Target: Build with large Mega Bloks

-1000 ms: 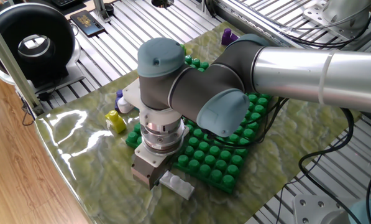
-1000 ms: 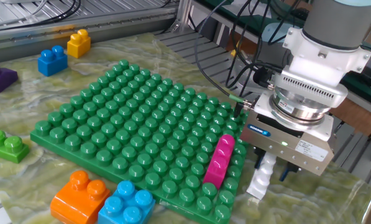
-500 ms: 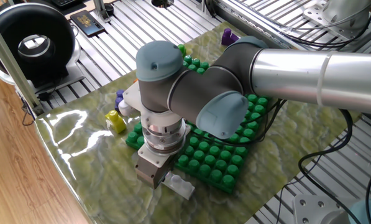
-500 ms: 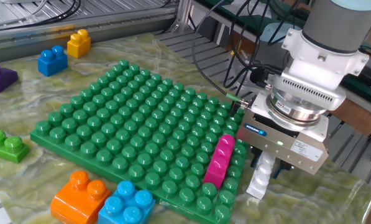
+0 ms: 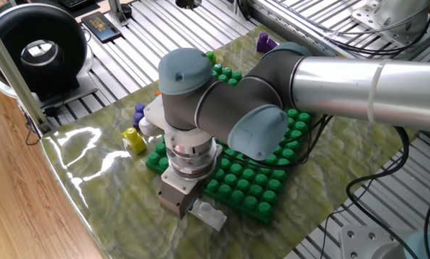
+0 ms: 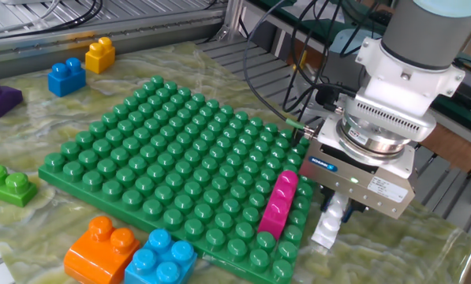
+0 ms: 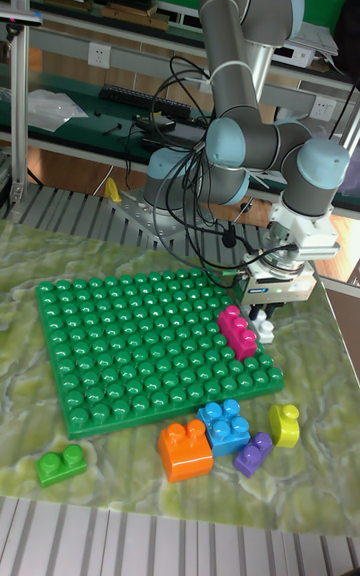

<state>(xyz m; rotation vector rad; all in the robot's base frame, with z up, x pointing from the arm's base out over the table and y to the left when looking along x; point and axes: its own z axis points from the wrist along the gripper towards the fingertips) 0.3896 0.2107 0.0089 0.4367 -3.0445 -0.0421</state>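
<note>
Lowered slightly over the past second, the two-finger gripper (image 6: 344,214) is now positioned low over the long white-grey plastic studded brick (image 6: 330,225), which lies on the mat just off the edge of the large square green studded baseplate (image 6: 164,150); finger spacing and contact with the brick cannot be told, the gripper body hiding them. A long magenta studded brick (image 6: 278,203) is seated on the baseplate at the edge nearest the white-grey brick, unmoved.

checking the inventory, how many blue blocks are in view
2: a light blue block at the near edge of the green baseplate beside the orange block, and a darker blue block beside the yellow block.
</note>
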